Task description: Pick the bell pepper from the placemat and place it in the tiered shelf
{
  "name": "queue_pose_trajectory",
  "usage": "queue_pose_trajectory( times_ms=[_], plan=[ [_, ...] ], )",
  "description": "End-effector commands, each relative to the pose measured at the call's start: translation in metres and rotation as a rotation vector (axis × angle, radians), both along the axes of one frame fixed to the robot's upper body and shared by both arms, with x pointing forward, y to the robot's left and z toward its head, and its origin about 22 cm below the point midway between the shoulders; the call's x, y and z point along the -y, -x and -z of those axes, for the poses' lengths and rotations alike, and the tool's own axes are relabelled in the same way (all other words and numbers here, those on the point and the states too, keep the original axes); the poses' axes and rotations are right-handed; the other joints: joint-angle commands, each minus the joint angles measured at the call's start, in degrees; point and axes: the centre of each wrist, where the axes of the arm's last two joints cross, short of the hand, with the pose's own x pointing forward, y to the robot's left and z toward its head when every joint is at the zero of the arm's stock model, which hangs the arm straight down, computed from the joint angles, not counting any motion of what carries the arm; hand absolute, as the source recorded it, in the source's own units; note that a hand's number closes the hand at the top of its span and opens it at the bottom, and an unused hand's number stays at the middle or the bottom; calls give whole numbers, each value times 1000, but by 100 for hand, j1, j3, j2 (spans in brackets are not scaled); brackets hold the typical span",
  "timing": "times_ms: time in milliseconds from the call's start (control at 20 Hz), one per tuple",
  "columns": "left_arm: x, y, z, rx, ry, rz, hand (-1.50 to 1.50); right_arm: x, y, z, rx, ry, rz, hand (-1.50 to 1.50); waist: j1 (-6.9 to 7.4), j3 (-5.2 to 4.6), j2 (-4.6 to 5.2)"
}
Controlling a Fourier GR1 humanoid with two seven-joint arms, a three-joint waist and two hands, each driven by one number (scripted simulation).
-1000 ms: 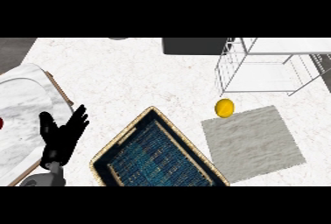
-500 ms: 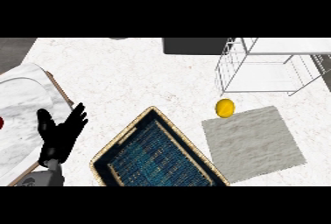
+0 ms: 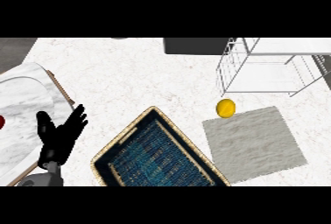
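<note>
A yellow bell pepper sits at the far left corner of the grey placemat, just in front of the white wire tiered shelf at the back right. My left hand shows at the lower left, open with fingers up, resting beside the marble board, far from the pepper. My right hand does not show.
A woven basket with a blue lining lies in the middle foreground between the hand and the placemat. A marble board with a wooden rim lies at the left, a red thing at its edge. A dark box stands at the back.
</note>
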Motion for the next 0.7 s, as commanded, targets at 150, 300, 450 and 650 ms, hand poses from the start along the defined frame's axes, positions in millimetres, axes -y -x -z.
queue_pose_trajectory(
  times_ms=[150,300,450,650],
  plan=[
    [22,-12,-1,11,-7,-7,0,-4,-8,-14,23,-16,-39,150,-29,-2,-6],
    [5,-27,-6,-2,-7,-17,0,-19,-12,8,-8,25,-56,150,-91,-4,-16],
    [9,-3,-12,-8,-14,5,0,21,-3,-14,-38,74,-30,150,7,1,-9],
    [-2,-3,-1,11,-7,9,0,5,-13,-5,34,-242,61,-150,44,0,11]
  ],
)
